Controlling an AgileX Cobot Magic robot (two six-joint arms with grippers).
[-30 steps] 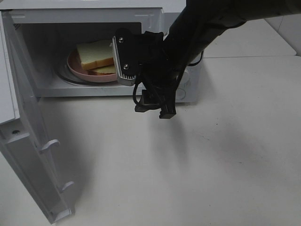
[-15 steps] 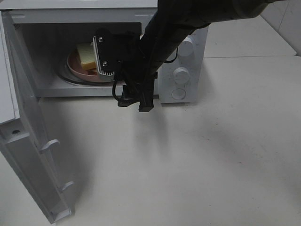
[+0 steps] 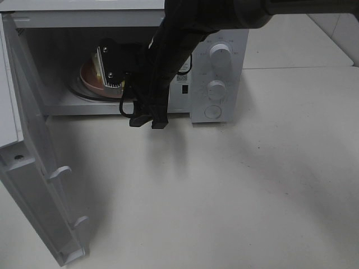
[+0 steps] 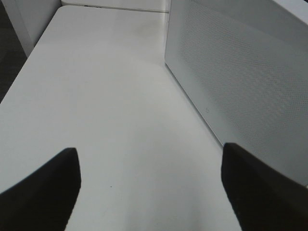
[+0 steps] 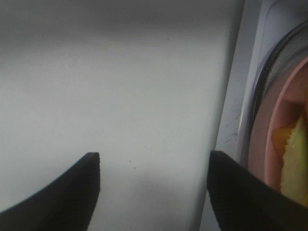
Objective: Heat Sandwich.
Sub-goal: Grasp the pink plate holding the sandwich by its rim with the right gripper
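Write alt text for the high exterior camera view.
A black robot arm holds its open pincer in front of an open white microwave oven, blocking most of a round pink plate inside. The microwave's door stands swung wide at the left.

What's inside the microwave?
A round pink plate sits on the glass tray inside the microwave. The right wrist view shows a yellow bit of the sandwich on it. In the high view, the right arm hides the sandwich.

- White microwave (image 3: pixel 231 103) stands at the back of the pale table (image 3: pixel 241 196)
- Its door (image 3: pixel 28 185) hangs wide open on the left
- Two knobs (image 3: pixel 220 55) sit above a round button (image 3: pixel 212 111)
- Pink plate (image 3: pixel 88 78) rests on the glass turntable (image 3: pixel 77 93) inside
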